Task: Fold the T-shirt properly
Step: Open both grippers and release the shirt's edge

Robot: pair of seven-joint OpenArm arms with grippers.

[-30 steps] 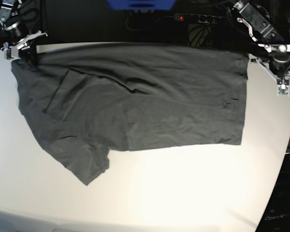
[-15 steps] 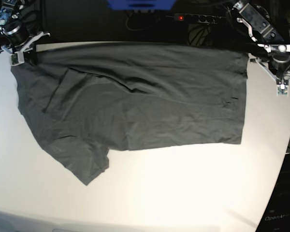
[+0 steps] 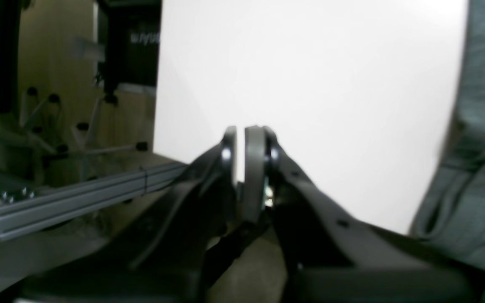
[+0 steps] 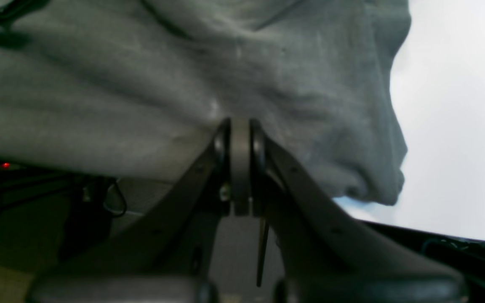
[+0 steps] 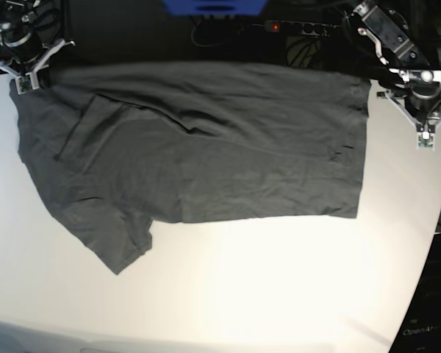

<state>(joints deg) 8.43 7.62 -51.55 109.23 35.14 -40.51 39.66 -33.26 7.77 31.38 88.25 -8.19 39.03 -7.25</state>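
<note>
The dark charcoal T-shirt (image 5: 206, 147) lies spread over the white table (image 5: 279, 279), one sleeve pointing toward the front left. At the shirt's far left corner my right gripper (image 5: 38, 73) is shut on the cloth. In the right wrist view the T-shirt (image 4: 141, 84) bunches right at the tips of the right gripper (image 4: 240, 124). My left gripper (image 5: 386, 82) hovers by the far right corner. In the left wrist view the left gripper (image 3: 240, 130) is shut with nothing between its fingers, and the T-shirt (image 3: 478, 168) hangs off to its right.
Behind the table's far edge sit a power strip (image 5: 275, 27) with a red light and a blue object (image 5: 213, 6). The table's curved right edge (image 5: 434, 220) drops off beside the left arm. Metal rails and cables (image 3: 78, 193) show beyond the table.
My right gripper has drawn back toward the far left, pulling the T-shirt with it. The whole shirt has slid back and a little left. The left arm has barely moved.
</note>
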